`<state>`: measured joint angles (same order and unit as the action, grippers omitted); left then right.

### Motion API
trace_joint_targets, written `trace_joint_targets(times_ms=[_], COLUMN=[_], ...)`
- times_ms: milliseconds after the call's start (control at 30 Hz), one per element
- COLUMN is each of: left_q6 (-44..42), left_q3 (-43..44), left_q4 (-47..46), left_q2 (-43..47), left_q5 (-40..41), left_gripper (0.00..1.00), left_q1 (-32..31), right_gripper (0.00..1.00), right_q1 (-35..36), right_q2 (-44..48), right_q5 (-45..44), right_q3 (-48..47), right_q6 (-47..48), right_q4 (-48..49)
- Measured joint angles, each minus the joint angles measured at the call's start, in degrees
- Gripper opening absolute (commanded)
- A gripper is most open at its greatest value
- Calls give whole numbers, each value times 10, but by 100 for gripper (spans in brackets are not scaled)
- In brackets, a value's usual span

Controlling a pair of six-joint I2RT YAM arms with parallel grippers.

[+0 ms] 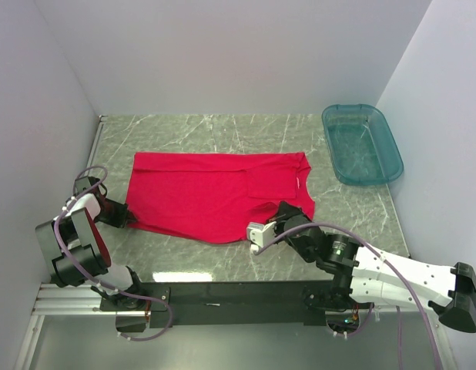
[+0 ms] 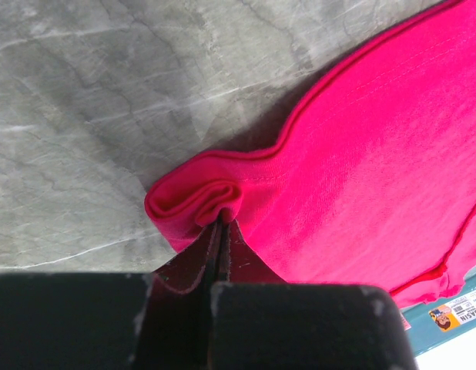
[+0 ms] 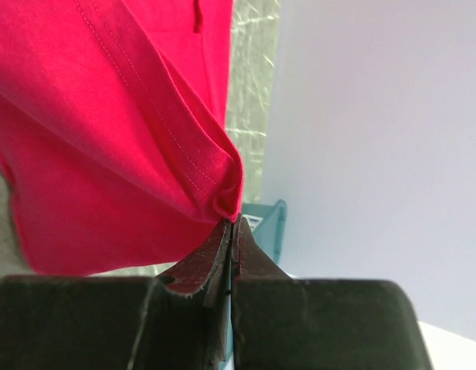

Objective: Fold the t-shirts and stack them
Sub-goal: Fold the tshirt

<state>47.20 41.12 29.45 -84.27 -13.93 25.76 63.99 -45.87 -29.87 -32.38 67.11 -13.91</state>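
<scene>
Garment: red t-shirt [image 1: 211,196], partly folded across the middle of the top view on the grey marbled bench [image 1: 222,127]; neck opening at the right end, hem at the left end.
Left jaws: together, clamped on a bunched roll of the t-shirt's edge at its lower-left corner, down at bench level.
Left jaws, wrist view: tips at lower centre, pressed shut with the rolled cloth caught between them; rest of the t-shirt [image 2: 369,154] fanning out to the upper right; bare bench [image 2: 107,116] filling the upper left.
Right jaws: together, pinching a doubled, stitched edge of the t-shirt; in the top view at the garment's lower edge, right of centre.
Right jaws, wrist view: tips at lower centre; t-shirt [image 3: 107,131] rising from them into the upper left of the frame; narrow strip of bench [image 3: 253,77] just right of the cloth.
Arms: left arm [image 1: 76,239] at lower left of the top view, right arm [image 1: 377,270] stretched in from lower right.
Tub: teal see-through tub [image 1: 363,144] in the upper right of the top view, on the bench, near the neck end but apart from the cloth; one corner [image 3: 270,223] visible just right of the right jaws' tips.
</scene>
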Motion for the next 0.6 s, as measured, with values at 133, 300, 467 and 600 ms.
trace_joint_targets(times_ms=[133,300,467,600], left_q6=[0,0,1,2], left_q3=[3,13,30,50], left_q4=[0,5,15,19], left_q2=[-5,-11,-19,-22], left_q5=[-3,-4,-4,-4], left_gripper=[0,0,0,0], left_q1=[0,0,0,0], right_gripper=[0,0,0,0], right_q1=[0,-9,-21,-21], right_q2=[0,7,13,13], right_q5=[-23,-36,-37,-15], right_q3=[12,11,-3,-35], right_q6=[19,29,24,-3], right_q4=[28,60,60,24])
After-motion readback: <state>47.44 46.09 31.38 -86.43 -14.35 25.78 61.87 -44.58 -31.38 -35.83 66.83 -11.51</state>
